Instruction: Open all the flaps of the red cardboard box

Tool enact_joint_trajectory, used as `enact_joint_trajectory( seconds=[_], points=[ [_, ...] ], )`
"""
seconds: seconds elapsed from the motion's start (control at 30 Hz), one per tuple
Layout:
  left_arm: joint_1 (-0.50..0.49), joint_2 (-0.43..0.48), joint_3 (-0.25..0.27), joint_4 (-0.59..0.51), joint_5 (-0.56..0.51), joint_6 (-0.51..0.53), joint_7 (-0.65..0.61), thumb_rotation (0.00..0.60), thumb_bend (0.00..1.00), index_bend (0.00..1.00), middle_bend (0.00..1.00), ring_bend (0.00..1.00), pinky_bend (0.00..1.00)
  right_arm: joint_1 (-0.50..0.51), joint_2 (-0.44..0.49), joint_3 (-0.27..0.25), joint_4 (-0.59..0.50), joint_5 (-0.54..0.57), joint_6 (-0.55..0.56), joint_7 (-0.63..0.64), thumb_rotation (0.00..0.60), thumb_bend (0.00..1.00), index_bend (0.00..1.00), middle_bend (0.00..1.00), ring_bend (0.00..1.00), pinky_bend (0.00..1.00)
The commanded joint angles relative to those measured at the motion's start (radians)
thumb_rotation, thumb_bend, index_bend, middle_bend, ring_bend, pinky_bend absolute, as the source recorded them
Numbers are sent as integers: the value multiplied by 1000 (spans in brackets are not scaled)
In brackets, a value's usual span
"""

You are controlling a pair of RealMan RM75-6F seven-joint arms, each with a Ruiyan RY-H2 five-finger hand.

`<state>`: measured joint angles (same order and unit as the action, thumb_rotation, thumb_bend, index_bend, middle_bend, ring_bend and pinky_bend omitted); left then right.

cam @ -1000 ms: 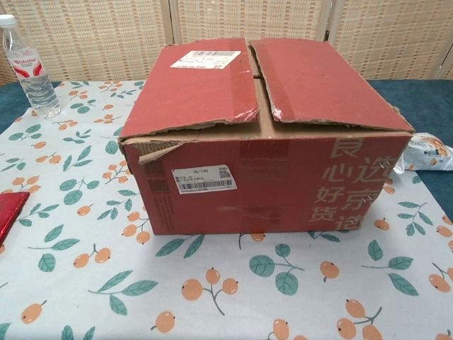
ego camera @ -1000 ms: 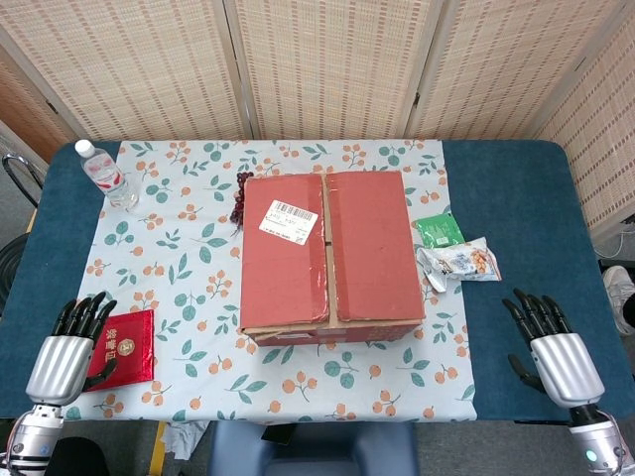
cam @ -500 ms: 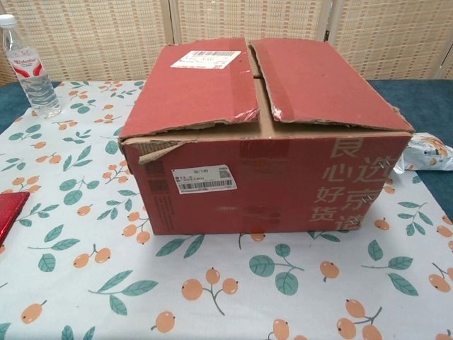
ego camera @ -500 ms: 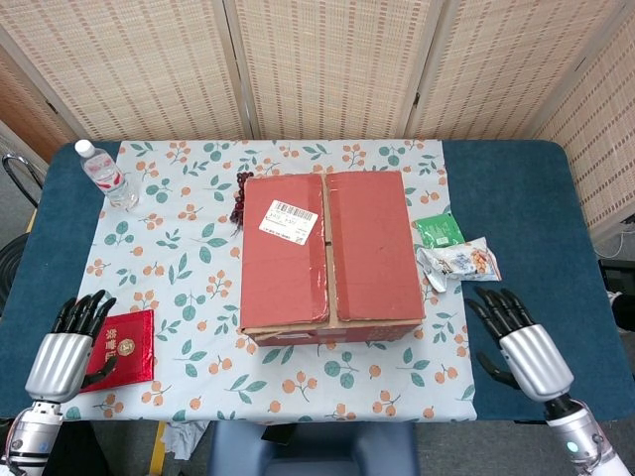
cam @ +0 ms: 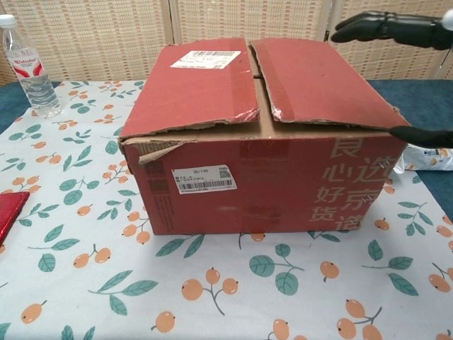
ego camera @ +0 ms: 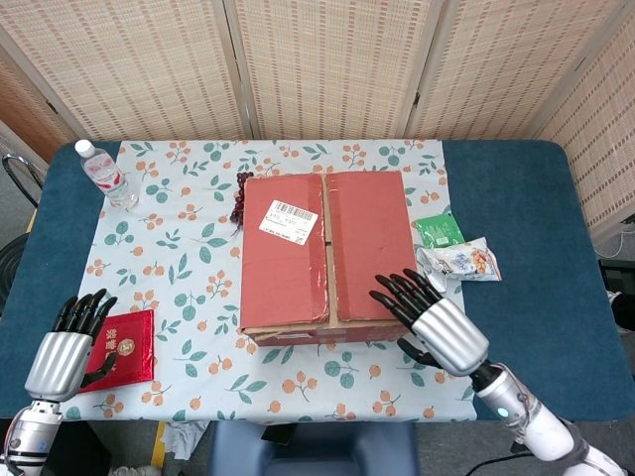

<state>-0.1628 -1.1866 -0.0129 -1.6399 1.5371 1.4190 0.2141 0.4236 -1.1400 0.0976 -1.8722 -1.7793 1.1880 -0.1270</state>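
Woven bamboo screens are standing behind a blue worktop w/ a white leaf-and-berry print cloth lying across its middle. Sitting mid-cloth is the red cardboard box; both top flaps are lying flat and closed, seam running away from the robot, white barcode label on the left flap, torn cardboard edges showing along the front rim in the chest view.

Right hand is hovering at the box's near right corner, black fingers spread apart and reaching over the right flap's front edge, gripping nothing; can't tell if fingertips are touching the flap. In the chest view the same hand is entering from the right edge, fingers above the right flap, thumb lower by the box's right side.

Left hand is hanging well left of the box at the near edge of the worktop, fingers apart, holding nothing, just beside a red booklet w/ gold print.

Beyond the right hand, near the box's right side, a green packet and a clear snack bag are lying. Far ahead of the left hand a clear plastic water bottle is standing near the cloth's far left corner. A dark berry-like cluster is sitting against the box's far left side.
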Motion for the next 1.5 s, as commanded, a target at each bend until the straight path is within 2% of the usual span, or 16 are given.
enact_joint_trajectory(
  seconds=[0.03,0.27,0.93,1.07,1.23,1.5],
  points=[
    [0,2,0,0,0,0,-7,600,374,0,36,60,46,49,-55,34,4,35,-52,-44,600,422,0,0,0,0],
    [7,9,2,-5,8,16,-18,600,374,0,36,59,46,111,-117,62,3,118,-130,-135,600,422,0,0,0,0],
    [12,17,1,0,18,32,-48,600,374,0,36,59,46,197,-203,100,84,236,-154,-212,600,422,0,0,0,0],
    [17,21,2,0,22,42,-51,600,374,0,36,59,46,195,-202,103,82,227,-117,-197,600,422,0,0,0,0],
    [18,21,2,1,19,39,-45,600,374,0,36,58,46,165,-157,93,44,180,-39,-169,600,422,0,0,0,0],
    [17,12,1,1,19,37,-18,600,374,0,36,59,45,33,-53,57,25,77,199,-116,600,422,0,0,0,0]
  ],
)
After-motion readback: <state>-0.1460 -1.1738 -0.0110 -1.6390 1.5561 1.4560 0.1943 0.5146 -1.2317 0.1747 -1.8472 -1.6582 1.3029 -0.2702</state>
